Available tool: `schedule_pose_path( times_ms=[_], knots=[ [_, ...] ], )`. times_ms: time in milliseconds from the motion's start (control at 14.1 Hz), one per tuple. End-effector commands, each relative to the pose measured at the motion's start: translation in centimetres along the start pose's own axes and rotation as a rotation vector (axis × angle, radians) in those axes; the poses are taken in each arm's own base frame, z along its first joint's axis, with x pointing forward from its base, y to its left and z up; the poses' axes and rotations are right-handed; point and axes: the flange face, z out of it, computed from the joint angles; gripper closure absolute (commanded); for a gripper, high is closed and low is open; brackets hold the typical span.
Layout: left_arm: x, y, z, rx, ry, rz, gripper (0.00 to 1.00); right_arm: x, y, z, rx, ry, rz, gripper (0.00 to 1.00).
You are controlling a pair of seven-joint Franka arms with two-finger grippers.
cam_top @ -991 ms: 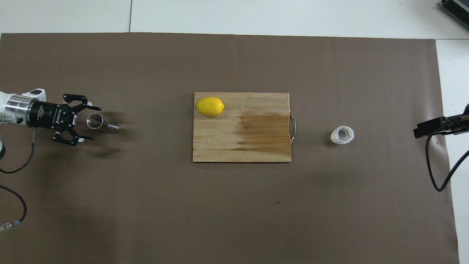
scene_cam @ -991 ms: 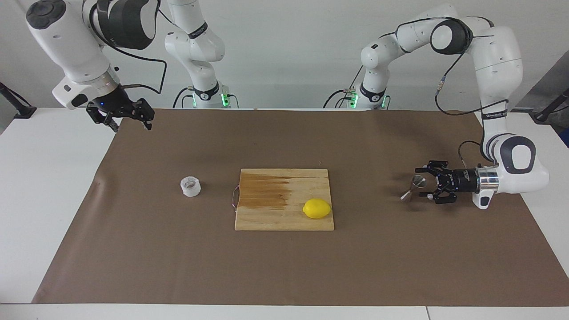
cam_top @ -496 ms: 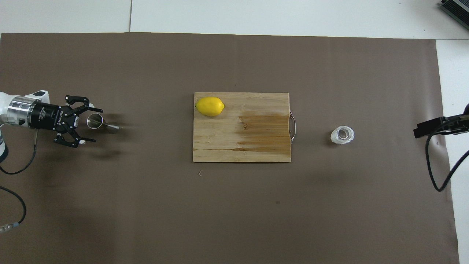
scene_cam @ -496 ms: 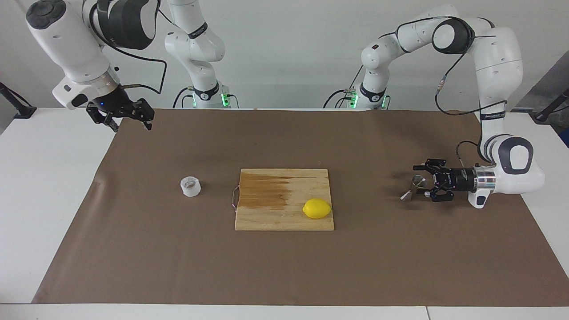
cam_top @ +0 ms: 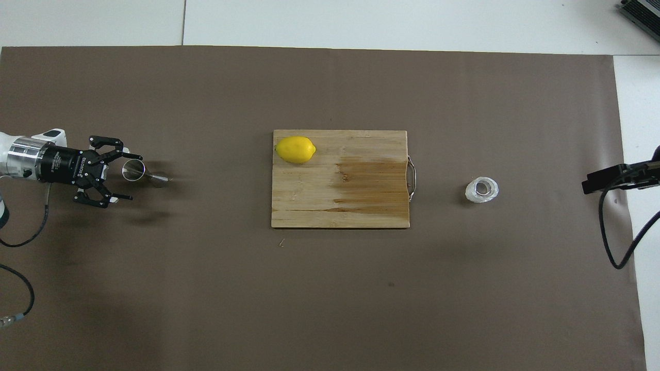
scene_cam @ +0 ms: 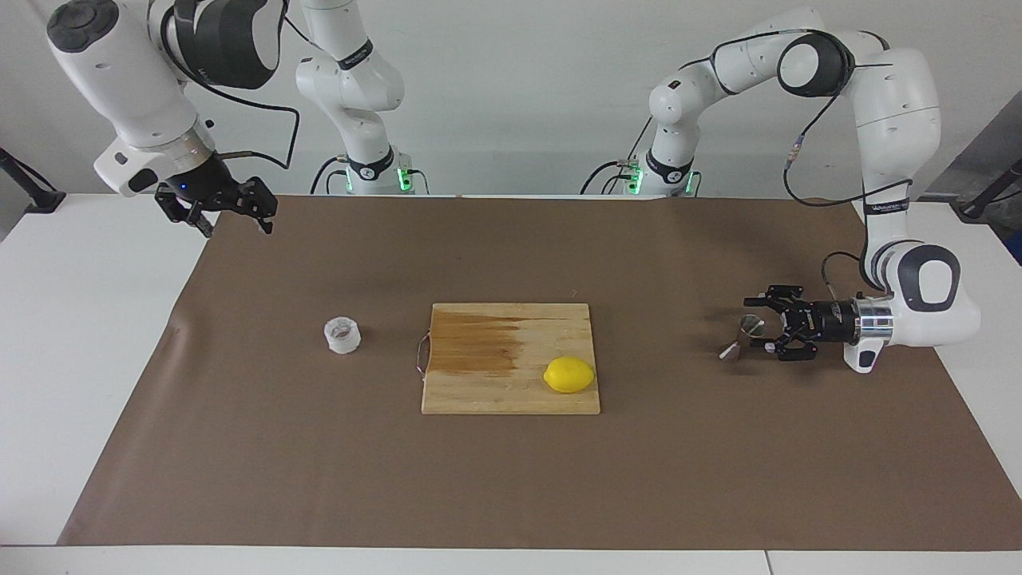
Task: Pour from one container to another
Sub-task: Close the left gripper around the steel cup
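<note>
Compared with a second back, the left gripper [scene_cam: 758, 325] has stayed at about the same height around the steel jigger [scene_cam: 742, 335] and its fingers have started drawing in, though they're still spread with a gap on both sides, so nothing is grasped. That pair sits at the middle right of the facing view and the middle left of the overhead one [cam_top: 124, 172], with the gripper lying sideways and the jigger [cam_top: 136, 171] standing on the brown mat [scene_cam: 679, 447] between its fingers. The crinkly whitish plastic cup [scene_cam: 342, 335] is left of center in the facing view, just off the handle end of the wooden cutting board [scene_cam: 479, 375], upright and on its own. In the overhead shot the cup [cam_top: 482, 189] shows up at the right. A lemon [scene_cam: 569, 374] rests on the board's lower right corner in the facing view. The right gripper [scene_cam: 231, 220] hangs at the upper left of that view, above the mat's edge, fingers released and wide apart, just waiting.
</note>
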Motion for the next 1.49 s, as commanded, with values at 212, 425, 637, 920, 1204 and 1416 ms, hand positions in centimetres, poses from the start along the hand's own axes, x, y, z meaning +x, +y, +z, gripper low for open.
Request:
schedule_pose_path(
  times_ms=[212, 425, 637, 920, 1204, 1416],
  knots=[
    [0.73, -0.76, 0.42, 0.009, -0.016, -0.028, 0.17, -0.21, 0.07, -0.15, -0.008, 0.0, -0.009, 0.0],
    [0.87, -0.84, 0.54, 0.01, -0.018, -0.03, 0.21, -0.21, 0.07, -0.15, -0.008, 0.0, -0.009, 0.0],
    [0.93, -0.78, 0.48, 0.004, -0.013, -0.033, 0.21, -0.21, 0.07, -0.15, -0.008, 0.0, -0.009, 0.0],
    [1.01, -0.66, 0.36, -0.007, -0.004, -0.039, 0.28, -0.19, -0.02, -0.15, -0.008, 0.0, -0.011, 0.0],
    [0.96, -0.55, 0.34, -0.013, 0.001, -0.062, 0.34, -0.21, 0.07, -0.15, -0.008, 0.0, -0.009, 0.0],
    [0.94, -0.53, 0.34, -0.014, -0.001, -0.067, 0.36, -0.21, 0.07, -0.15, -0.008, 0.0, -0.009, 0.0]
  ],
)
